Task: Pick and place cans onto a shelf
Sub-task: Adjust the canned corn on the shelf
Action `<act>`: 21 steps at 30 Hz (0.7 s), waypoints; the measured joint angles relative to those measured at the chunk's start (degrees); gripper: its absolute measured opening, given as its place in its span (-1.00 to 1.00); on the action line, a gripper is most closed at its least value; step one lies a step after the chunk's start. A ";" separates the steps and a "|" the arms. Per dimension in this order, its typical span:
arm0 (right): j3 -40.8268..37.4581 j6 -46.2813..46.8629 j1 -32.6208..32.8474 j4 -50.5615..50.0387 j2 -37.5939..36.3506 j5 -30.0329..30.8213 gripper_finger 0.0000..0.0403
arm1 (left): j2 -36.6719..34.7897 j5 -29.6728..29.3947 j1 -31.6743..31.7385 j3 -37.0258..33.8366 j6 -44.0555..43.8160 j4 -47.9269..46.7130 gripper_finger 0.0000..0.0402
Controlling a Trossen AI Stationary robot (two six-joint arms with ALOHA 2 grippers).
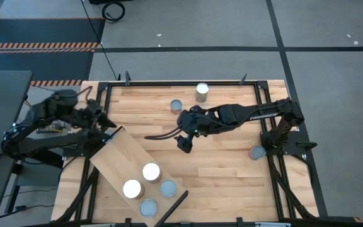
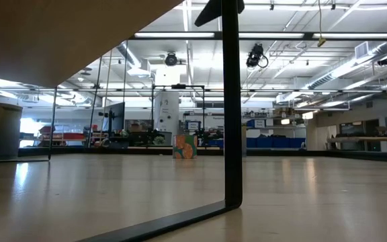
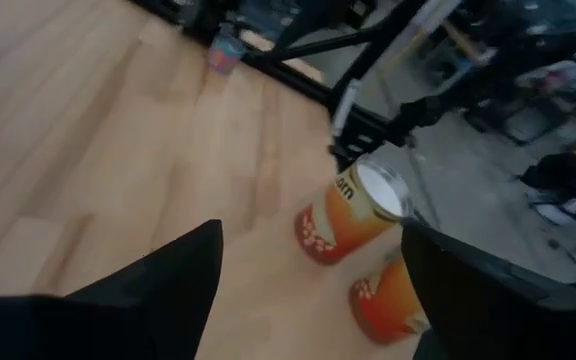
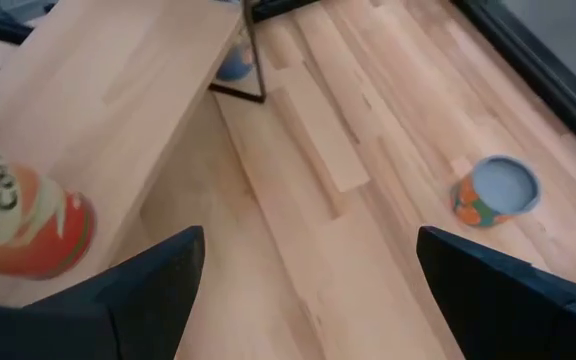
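The shelf [image 1: 121, 154] is a pale plank lying slantwise at the table's near left, with a dark bar [image 1: 174, 205] at its near end. Two white-topped cans [image 1: 151, 171] [image 1: 132, 188] stand on it. Two grey-blue-topped cans [image 1: 167, 188] [image 1: 148, 207] stand at its near end. My left gripper [image 1: 109, 126] is open and empty by the shelf's far end; its wrist view [image 3: 308, 235] shows a white-topped orange can [image 3: 353, 215] ahead. My right gripper [image 1: 184, 145] hangs open and empty over the table's middle; its wrist view [image 4: 310, 235] shows bare wood between the fingers.
Loose cans stand on the tabletop: a grey-blue-topped one [image 1: 176, 105] and a taller silvery-topped one [image 1: 201, 92] at the far side, and one [image 1: 256, 152] at the right edge by the right arm's base. The low view shows the shelf's underside [image 2: 66, 33] and a dark leg [image 2: 232, 101].
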 joint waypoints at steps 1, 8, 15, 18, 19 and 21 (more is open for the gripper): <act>0.00 0.17 0.00 0.01 0.00 0.22 0.85 | 0.00 0.55 -0.78 -2.19 -1.06 2.89 0.55; 0.00 1.33 0.49 0.00 -0.02 0.10 0.85 | 2.97 -1.90 -15.09 -15.03 -10.20 24.86 0.55; 0.00 1.20 0.70 0.01 -0.02 0.08 0.85 | 10.52 -16.57 -35.58 -14.63 -2.71 30.08 0.55; 0.00 1.13 0.70 0.00 -0.02 0.08 0.85 | 13.13 -20.91 -42.27 -14.48 4.21 31.35 0.55; 0.00 1.12 0.70 0.01 -0.02 0.06 0.85 | 14.07 -21.94 -44.02 -14.48 7.22 31.54 0.55; 0.00 1.13 0.70 0.00 -0.02 0.05 0.85 | 15.75 -23.67 -46.92 -14.48 12.18 31.78 0.55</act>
